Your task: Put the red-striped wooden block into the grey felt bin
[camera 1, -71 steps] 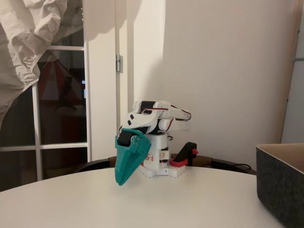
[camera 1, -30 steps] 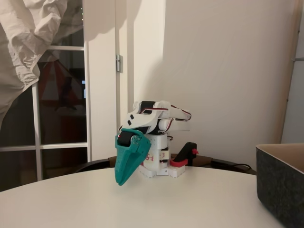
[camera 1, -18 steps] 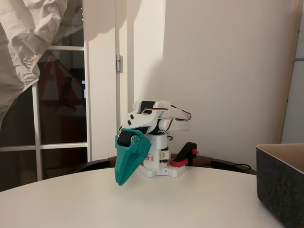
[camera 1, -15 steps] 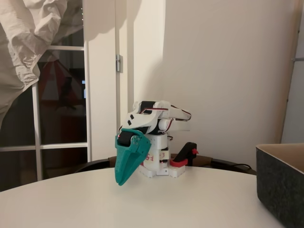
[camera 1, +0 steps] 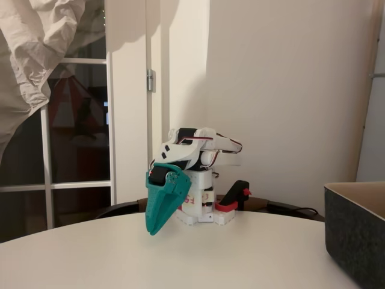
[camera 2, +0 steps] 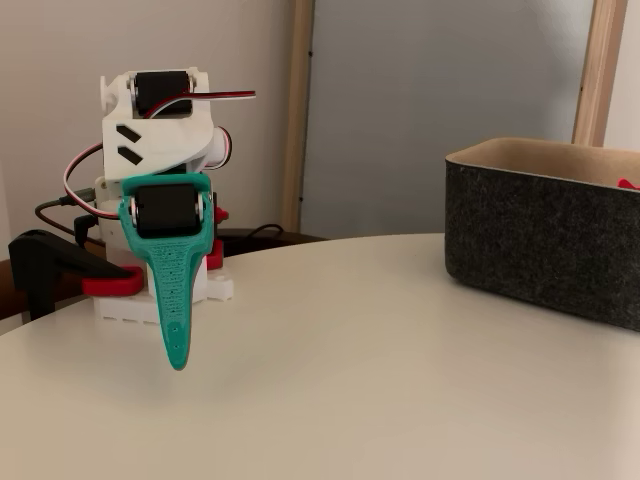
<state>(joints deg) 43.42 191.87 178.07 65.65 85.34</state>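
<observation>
Red sliver (camera 2: 627, 184) inside one grey felt bin (camera 2: 540, 240); one teal gripper (camera 2: 178, 360) clenched, empty, above table (camera 2: 350, 380).

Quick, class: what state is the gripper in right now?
Gripper: shut, holding nothing, tip pointing down above the table.

The grey felt bin (camera 2: 545, 245) stands upright on the desk (camera 2: 380, 380) at the right, its tan inside visible; a red bit (camera 2: 628, 184) peeks above its rim.
</observation>
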